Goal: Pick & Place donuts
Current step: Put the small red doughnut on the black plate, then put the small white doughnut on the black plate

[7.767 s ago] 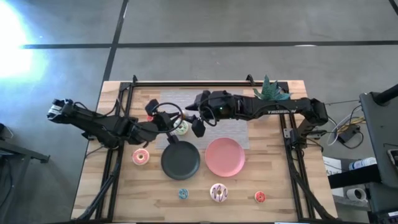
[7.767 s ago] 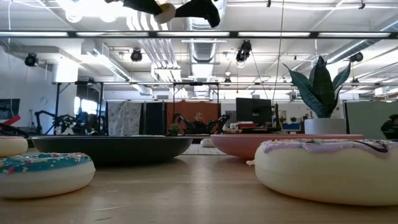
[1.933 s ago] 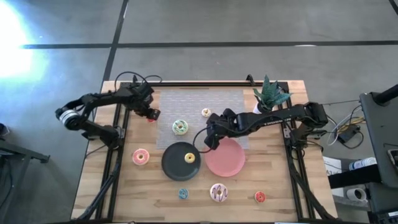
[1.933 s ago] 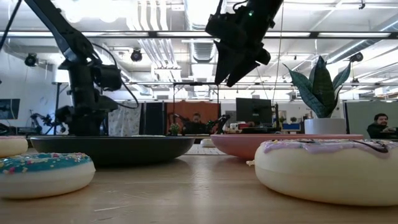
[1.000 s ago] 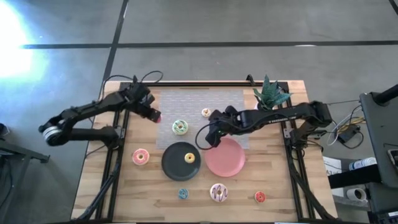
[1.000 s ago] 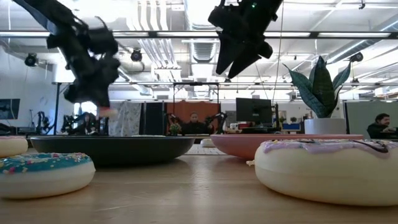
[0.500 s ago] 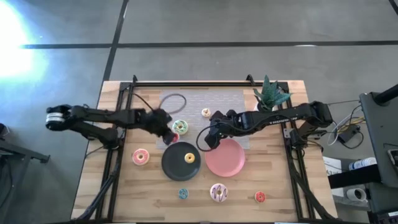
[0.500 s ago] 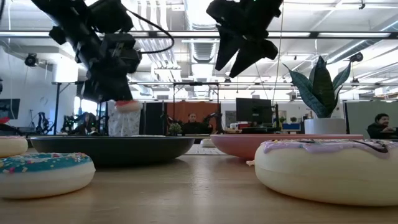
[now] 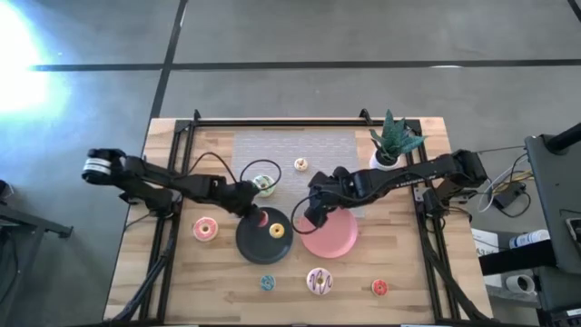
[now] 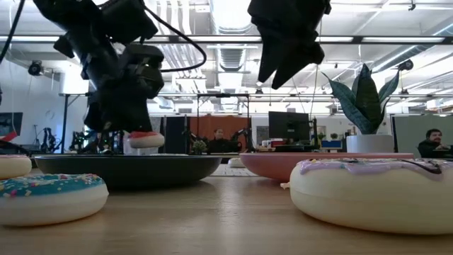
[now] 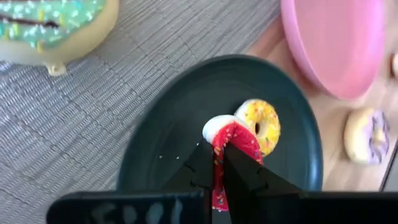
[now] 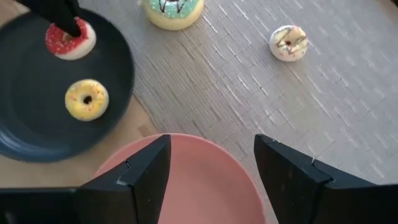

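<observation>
Left gripper (image 11: 217, 163): fingers pinched together on small red-frosted toy donut with sprinkles (image 11: 233, 138), ring held nearly level, clear of the dish in the low view. Poised over the far-left part of round black plate (image 9: 257, 241), above the rim side nearest the grey woven mat (image 9: 336, 150). Small yellow-frosted donut (image 9: 276, 231) already flat on that plate, just beside the held one in the left wrist view, not touching as far as can be told.

Right gripper (image 12: 211, 163): fingers wide apart, nothing between them. Hangs over the far-left edge of round pink plate (image 9: 338, 238), which lies bare. Waiting.

Further out: green-frosted donut (image 9: 264, 184) on mat just behind the left gripper; small pale donut (image 9: 300, 164) farther back on mat. On the bare wood: pink-frosted donut (image 9: 205, 228) left of black plate; blue-sprinkled donut (image 9: 267, 282), pink-and-white striped donut (image 9: 319, 281) and second red donut (image 9: 379, 288) along the near edge. Potted green plant (image 9: 392, 136) at far right.

Step in hand, by judgement: placing, carry finished, release not yet made. Next move calls for a short lowering onto open black surface, clear of the yellow ring, then parting the fingers and lifting straight up.
</observation>
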`<act>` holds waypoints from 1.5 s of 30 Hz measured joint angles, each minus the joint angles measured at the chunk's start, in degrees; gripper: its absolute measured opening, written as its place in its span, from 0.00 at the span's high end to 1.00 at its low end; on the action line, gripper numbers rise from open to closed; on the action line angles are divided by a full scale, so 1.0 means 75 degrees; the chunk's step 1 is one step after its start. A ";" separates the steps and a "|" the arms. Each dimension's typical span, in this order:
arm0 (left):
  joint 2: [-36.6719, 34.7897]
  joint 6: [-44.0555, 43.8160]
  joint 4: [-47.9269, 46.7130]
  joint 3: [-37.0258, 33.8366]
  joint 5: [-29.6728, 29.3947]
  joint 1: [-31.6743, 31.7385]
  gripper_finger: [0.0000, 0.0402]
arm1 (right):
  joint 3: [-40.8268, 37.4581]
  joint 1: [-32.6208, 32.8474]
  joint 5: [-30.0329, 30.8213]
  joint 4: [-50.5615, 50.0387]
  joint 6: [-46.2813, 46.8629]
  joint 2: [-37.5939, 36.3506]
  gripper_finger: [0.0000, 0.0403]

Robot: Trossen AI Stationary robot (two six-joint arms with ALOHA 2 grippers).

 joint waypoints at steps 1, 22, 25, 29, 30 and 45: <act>0.0056 -0.0202 0.0051 0.0000 -0.0090 -0.0064 1.00 | -0.0003 0.0002 -0.0005 -0.0001 -0.0128 0.0000 0.44; 0.1005 -0.1558 -0.1111 0.0961 -0.1248 -0.0682 0.76 | -0.0042 -0.0001 -0.0141 0.0139 -0.1416 0.0000 0.44; 0.0895 -0.1600 -0.1326 0.0997 -0.1251 -0.0682 0.69 | -0.0048 -0.0108 -0.0146 0.0265 -0.1556 0.0000 0.44; 0.0886 -0.1606 -0.1360 0.0997 -0.1170 -0.0679 0.66 | -0.0048 -0.0418 -0.0156 0.0394 -0.1517 0.0000 0.44; 0.0886 -0.1609 -0.1357 0.1002 -0.1083 -0.0681 0.65 | -0.0048 -0.0550 -0.0159 0.0410 -0.1368 0.0000 0.44; -0.0146 -0.1979 -0.2250 0.1122 -0.1699 -0.1181 0.65 | -0.0033 -0.3217 -0.2218 0.1394 -0.0937 0.1394 0.44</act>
